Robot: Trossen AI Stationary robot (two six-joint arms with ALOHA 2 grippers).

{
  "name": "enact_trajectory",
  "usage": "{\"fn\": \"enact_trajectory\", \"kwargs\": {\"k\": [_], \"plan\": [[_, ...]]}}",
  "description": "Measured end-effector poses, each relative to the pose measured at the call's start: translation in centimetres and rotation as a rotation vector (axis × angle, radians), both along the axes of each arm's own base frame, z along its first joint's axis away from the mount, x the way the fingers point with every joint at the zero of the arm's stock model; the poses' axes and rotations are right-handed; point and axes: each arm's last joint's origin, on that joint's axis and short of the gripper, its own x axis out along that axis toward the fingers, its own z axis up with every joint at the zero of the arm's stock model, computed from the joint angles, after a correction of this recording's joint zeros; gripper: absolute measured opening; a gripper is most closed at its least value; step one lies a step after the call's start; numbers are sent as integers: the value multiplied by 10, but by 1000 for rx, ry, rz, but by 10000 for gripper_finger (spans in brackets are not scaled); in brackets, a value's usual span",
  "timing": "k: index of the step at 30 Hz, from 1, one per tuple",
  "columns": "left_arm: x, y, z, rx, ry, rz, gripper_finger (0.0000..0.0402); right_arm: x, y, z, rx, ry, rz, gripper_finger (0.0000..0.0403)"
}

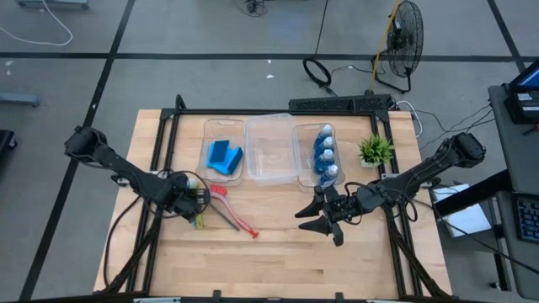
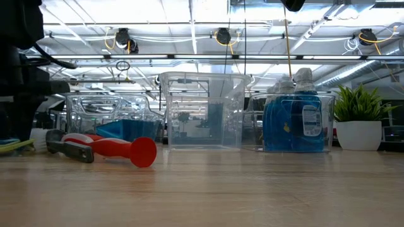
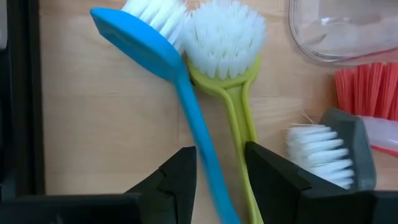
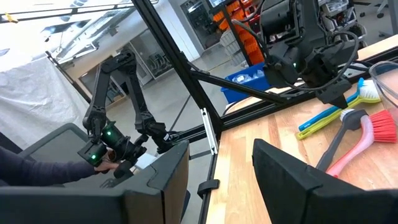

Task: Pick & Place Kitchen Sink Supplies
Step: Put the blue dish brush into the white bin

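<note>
- Left gripper (image 3: pixel 219 180) hangs low over the table's left side, fingers half open astride the light blue long-handled dish brush (image 3: pixel 180 93) and yellow-green long-handled dish brush (image 3: pixel 233 106), not clamped.
- Right gripper (image 1: pixel 324 220) hovers half open, empty, before the clear plastic bin (image 1: pixel 305 143) of blue-and-white bottles (image 1: pixel 325 156).
- Red long-handled dish brush (image 1: pixel 236 215) lies between the grippers.

Cut-off handles at the left gripper

Between the left gripper's (image 3: pixel 221 174) fingers the light blue brush (image 3: pixel 180 99) and yellow-green brush (image 3: pixel 233 93) run off the picture's edge; whether the pads touch them cannot be told.
</note>
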Motion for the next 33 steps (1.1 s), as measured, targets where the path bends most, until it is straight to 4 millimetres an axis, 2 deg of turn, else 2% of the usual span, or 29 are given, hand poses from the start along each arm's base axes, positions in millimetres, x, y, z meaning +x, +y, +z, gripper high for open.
{"fn": "enact_trajectory", "kwargs": {"k": [12,25,33], "plan": [[-7,3,18,-92,-124,-25,140,0,0,0,24,7,0,167],[-7,1,14,-82,-89,-41,140,0,0,-1,18,16,0,167],[-5,-3,15,-156,-81,-168,140,0,0,-2,6,26,0,167]]}}
